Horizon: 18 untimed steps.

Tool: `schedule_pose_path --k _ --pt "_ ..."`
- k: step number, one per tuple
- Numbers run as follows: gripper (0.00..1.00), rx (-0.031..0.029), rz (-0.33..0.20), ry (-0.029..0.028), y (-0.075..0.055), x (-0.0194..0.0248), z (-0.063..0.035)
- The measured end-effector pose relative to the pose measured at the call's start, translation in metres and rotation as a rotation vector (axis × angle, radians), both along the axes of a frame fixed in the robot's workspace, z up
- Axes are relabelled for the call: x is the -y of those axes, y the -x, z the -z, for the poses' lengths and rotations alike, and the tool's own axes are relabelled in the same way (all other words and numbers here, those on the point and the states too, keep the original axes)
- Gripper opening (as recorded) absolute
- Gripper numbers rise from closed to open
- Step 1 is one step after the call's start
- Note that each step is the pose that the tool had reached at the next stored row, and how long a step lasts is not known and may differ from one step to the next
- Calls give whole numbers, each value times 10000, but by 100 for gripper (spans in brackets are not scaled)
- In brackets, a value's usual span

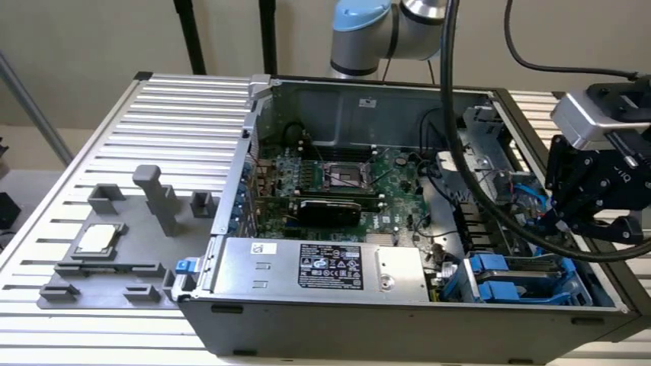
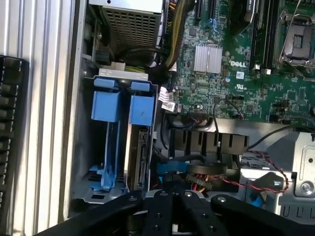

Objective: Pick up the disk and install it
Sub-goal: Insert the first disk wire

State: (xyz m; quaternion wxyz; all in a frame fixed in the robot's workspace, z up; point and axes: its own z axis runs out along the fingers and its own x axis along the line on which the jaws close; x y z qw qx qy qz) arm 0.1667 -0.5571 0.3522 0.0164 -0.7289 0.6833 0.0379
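Now the disk (image 2: 139, 157) sits edge-up in the blue bay (image 2: 106, 105) at the case's (image 1: 407, 324) near right corner, seemingly installed. The pincer (image 1: 600, 229) hovers beside it, closed, with nothing visible in it.

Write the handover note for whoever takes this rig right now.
Gripper: beside the drive bay, at the exterior view's right end of the case; carries nothing that shows.
Disk: on edge in the bay, beside an empty blue cage.
Done: it looks slotted in.
Left: full seating cannot be confirmed from these views.
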Motion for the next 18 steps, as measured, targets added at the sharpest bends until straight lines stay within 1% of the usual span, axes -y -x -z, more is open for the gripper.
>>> schedule_pose_path --k 3,4,10,12,13,14,18 --pt "0 0 -1 1 10 -49 17" --pt "100 -1 -3 1 23 -53 18" --pt "100 -1 -34 0 187 -55 18" --pt "100 -2 -35 1 223 -45 18" --pt "100 -1 -35 0 229 -30 18" --pt "100 -2 -36 -3 230 -1 18" --pt "100 -2 -36 -60 231 136 18"
